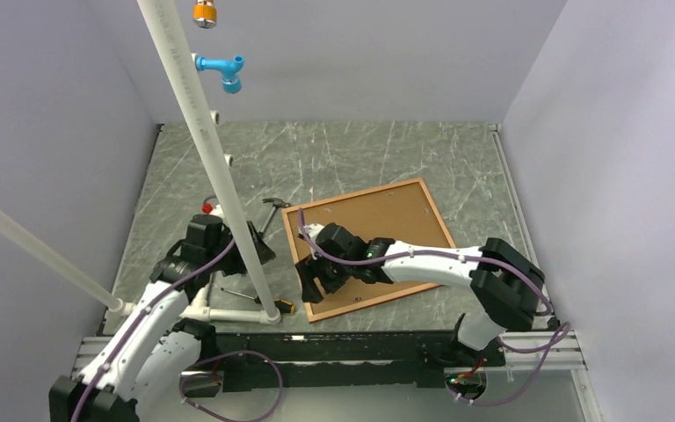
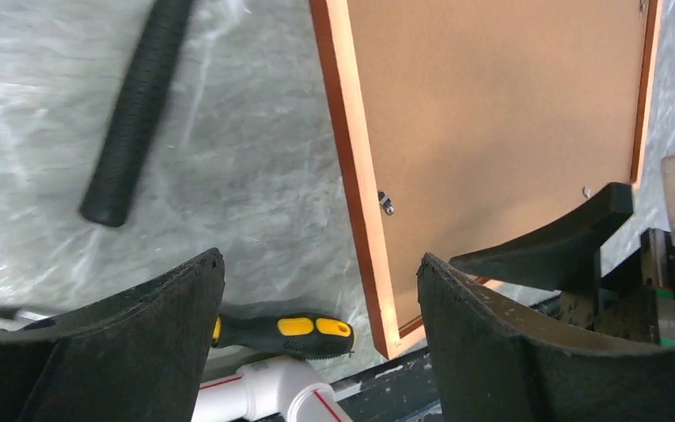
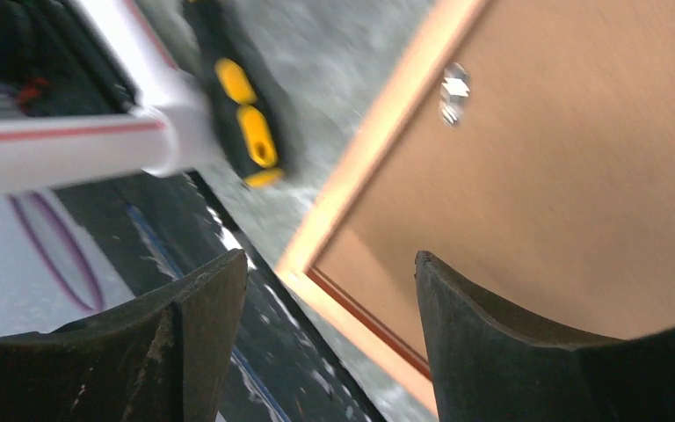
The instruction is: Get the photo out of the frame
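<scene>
My right hand (image 3: 330, 264) is spread wide with nothing between its fingers, and it hangs over the near-left corner of the frame (image 3: 378, 141). From the wrist view that corner sits in the gap below the fingers; I cannot tell whether either finger touches it. One finger is above the photo (image 3: 562, 158), of which I see only the plain brown backing, and the other is above the dark rail at the near edge of the surface. A small metal tab (image 3: 453, 88) sits on the backing just inside the frame's left side. My left hand (image 2: 316, 264) is also wide open and holds nothing, hovering above the surface (image 1: 360, 154) to the left of the frame, apart from it. Below it lies a screwdriver (image 2: 290, 330) with a black and yellow handle, close to the frame's near-left corner and beside a white PVC pipe (image 1: 202, 132). A hammer (image 2: 136, 105) with a black ribbed grip lies farther out on the surface, left of the frame. From the overhead camera the frame lies flat and rotated on the marbled grey surface, face down, with the photo seated inside it.
</scene>
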`<state>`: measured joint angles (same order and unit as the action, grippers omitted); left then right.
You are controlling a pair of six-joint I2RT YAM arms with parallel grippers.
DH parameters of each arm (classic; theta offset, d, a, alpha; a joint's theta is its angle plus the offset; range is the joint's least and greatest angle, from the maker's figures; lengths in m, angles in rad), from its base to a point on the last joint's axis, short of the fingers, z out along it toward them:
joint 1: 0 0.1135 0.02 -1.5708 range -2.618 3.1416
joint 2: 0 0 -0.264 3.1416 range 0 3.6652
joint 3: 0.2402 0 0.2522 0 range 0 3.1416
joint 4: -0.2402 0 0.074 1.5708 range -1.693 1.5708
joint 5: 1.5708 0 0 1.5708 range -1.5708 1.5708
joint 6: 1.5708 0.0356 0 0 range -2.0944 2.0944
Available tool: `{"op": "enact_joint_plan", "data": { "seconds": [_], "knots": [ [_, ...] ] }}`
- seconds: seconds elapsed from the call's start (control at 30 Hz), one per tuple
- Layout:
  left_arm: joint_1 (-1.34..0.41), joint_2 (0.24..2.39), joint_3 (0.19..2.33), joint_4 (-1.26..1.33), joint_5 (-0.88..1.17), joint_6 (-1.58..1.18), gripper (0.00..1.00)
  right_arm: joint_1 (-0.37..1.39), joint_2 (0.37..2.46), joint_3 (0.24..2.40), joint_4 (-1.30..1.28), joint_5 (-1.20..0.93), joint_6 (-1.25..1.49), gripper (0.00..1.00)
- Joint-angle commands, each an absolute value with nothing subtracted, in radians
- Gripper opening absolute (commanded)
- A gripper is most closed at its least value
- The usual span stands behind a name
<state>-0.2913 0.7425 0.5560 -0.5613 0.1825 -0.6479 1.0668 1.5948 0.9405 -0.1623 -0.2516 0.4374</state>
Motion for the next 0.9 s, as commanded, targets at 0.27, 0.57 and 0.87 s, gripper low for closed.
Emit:
{"op": "enact_joint_plan", "data": {
  "seconds": [0.27,0.57,0.87],
  "knots": [
    [-0.298,0.958,0.436,-0.114,0.493,-0.796,0.87,1.221,1.356,0.846,-0.413,0.090,0.212,0.75],
    [-0.298,0.940,0.428,-0.102,0.524,-0.795,0.95,1.397,1.380,0.744,-0.202,0.155,-0.030,0.59],
    [-0.298,0.872,0.450,-0.232,0.466,-0.724,0.97,1.460,1.525,0.773,-0.165,0.178,-0.122,0.47]
  ]
}}
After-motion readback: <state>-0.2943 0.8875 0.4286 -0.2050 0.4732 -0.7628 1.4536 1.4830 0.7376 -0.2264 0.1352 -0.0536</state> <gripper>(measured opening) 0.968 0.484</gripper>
